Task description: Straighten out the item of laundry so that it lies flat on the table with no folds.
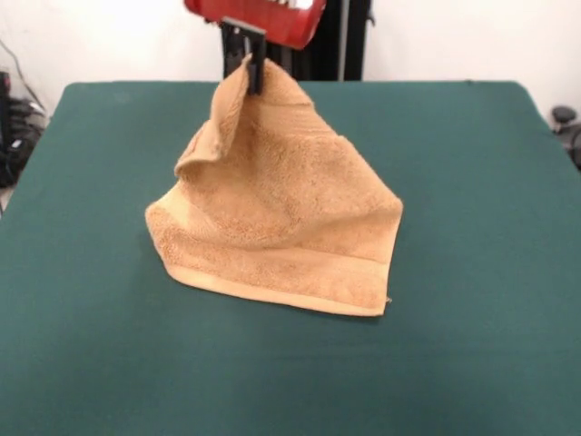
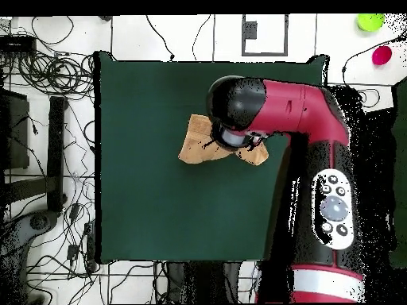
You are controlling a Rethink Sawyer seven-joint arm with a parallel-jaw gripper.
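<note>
Laundry first, as the front view shows it: the towel [image 1: 281,218] hangs from the end effector [image 1: 257,71], which is clamped on one raised corner of the cloth at the very top of the tan-orange shape. From that pinched point the fabric spreads downward and outward like a tent, so nearly all of the towel lies below the end effector and widens to both sides of it. Just under the dark fingers [image 1: 259,77] a flap of the hem curls over and droops along one side, forming a rolled fold. The lower part rests on the green table [image 1: 472,345], with the woven band and the hemmed short edge lying flat at the bottom, farthest from the end effector. One bottom corner points away and slightly to the side of the grip. The red housing of the arm [image 1: 263,18] sits directly above the grip, cut off by the top edge.

From the overhead view, the arm [image 2: 310,119] reaches across the table [image 2: 143,198] and its rounded black and red head covers most of the towel [image 2: 199,141]. Only tan patches show around it: a larger piece sticking out to one side of the head and a smaller tip on the other side, beneath the wrist. The end effector itself is hidden under the head here. The cloth lies bunched and small against the broad green top, roughly in the table's middle region.
</note>
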